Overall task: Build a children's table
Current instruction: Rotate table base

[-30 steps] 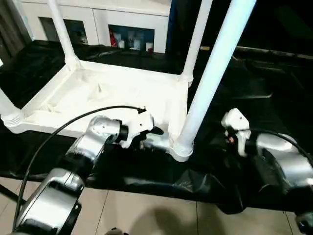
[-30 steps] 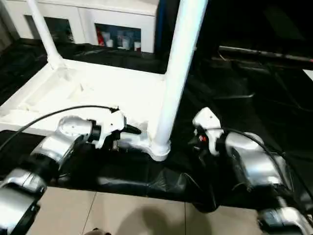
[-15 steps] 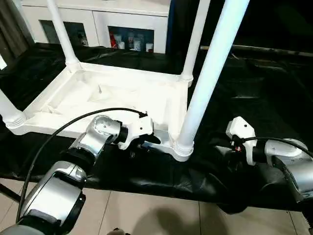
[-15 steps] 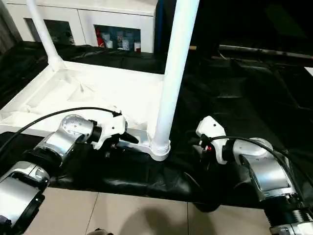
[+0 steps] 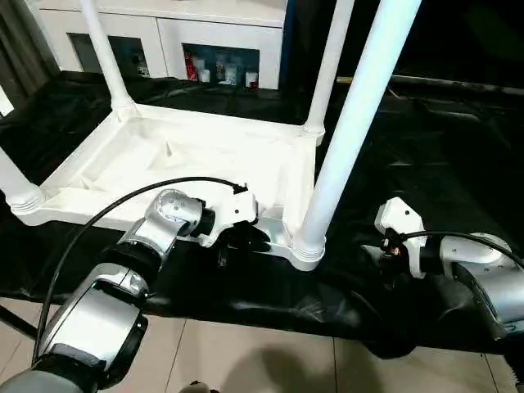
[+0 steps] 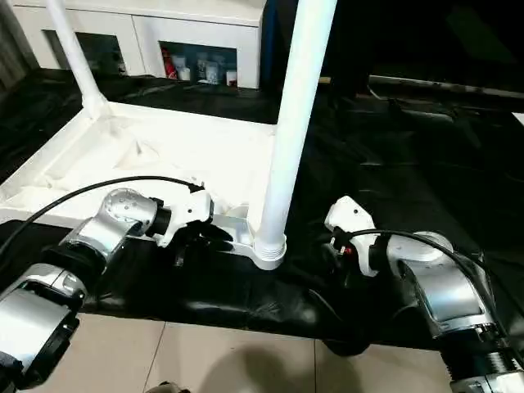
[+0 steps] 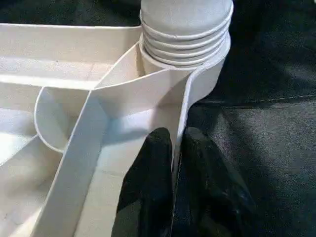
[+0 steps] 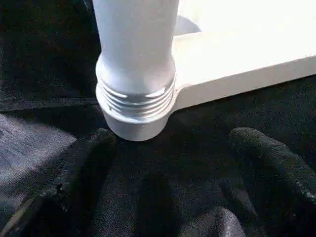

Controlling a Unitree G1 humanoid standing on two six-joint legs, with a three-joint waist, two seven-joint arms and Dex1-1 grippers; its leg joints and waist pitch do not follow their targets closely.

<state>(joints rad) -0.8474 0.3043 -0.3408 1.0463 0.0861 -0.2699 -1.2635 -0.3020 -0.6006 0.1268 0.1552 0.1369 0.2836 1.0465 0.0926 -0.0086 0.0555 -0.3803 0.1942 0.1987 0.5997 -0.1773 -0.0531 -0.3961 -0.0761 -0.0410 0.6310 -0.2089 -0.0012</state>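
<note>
Since the earlier frames the right gripper [image 8: 168, 163] has pulled back from the near-right leg [image 5: 352, 131] and sits lower on the black cloth [image 5: 426, 139], while the left gripper [image 7: 174, 163] has stayed at the table's near edge. The table top [image 5: 196, 160] lies upside down on the cloth, ribbed underside up, with 4 white legs standing up from its corner sockets: near-right leg, far-right leg [image 5: 327, 70], far-left leg [image 5: 102, 53] and near-left leg [image 5: 12, 184], the last cut off by the picture edge. Left gripper: the 2 black fingers [image 7: 148, 182] are nearly together, pinched on the thin rim wall [image 7: 181, 116] of the top just beside the near-right socket [image 7: 185, 47], 1 finger inside the rim and 1 outside. In the head views its white wrist [image 5: 233, 214] sits against the near edge, just left of that socket. Right gripper: fingers [image 8: 86, 165] spread wide apart, holding nothing, resting low over the cloth with the near-right leg's threaded base [image 8: 136, 106] ahead of the gap, not touching it. Its white wrist [image 5: 401, 225] is near the socket but apart from it. A white cabinet [image 5: 164, 33] with shelves stands behind the table
</note>
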